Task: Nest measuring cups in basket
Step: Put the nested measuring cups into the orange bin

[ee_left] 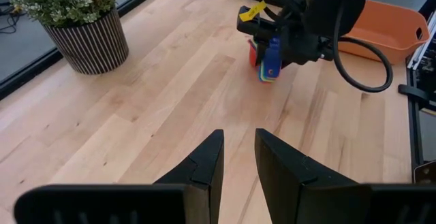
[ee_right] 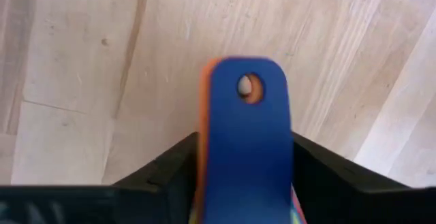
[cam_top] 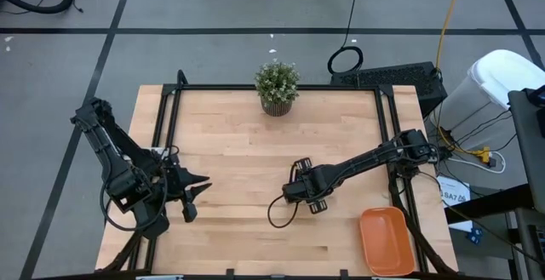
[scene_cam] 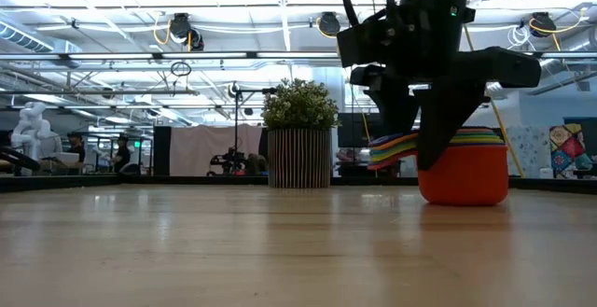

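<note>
Well, the pale wooden table (cam_top: 247, 161) fills most of what I can see, with the two dark arms reaching in over it. At its near right corner lies the shallow orange plastic rectangular basket (cam_top: 387, 242), nothing visible inside it from above. A small green potted plant in a ribbed pot (cam_top: 277, 87) stands at the far edge. The right gripper (cam_top: 300, 188) hangs over the middle of the table, its fingers pressed against both sides of the flat handles of a stack of coloured plastic measuring cups (ee_left: 267, 58), blue handle outermost. The left gripper (cam_top: 192, 195) waits at the left side, fingers slightly parted, holding nothing.
</note>
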Controlling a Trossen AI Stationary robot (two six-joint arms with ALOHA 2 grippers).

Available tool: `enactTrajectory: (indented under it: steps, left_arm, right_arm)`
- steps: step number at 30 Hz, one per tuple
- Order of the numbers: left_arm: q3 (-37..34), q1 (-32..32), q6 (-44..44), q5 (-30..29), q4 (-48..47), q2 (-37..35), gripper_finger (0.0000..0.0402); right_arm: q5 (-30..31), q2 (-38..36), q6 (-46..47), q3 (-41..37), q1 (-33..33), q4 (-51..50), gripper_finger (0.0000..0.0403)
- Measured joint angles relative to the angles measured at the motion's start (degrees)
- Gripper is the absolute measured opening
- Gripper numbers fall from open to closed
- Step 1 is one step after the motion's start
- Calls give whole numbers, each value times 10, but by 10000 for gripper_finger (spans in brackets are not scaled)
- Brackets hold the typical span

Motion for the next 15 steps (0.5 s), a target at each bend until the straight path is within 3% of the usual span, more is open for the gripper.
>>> enactTrajectory:
  steps: [7, 15]
  left_arm:
    - [0, 0, 0, 0, 0, 0, 88]
    - [0, 0, -1, 3, 0, 0, 88]
  right_arm:
    - [0, 0, 0, 0, 0, 0, 133]
    - [0, 0, -5, 0, 0, 10, 156]
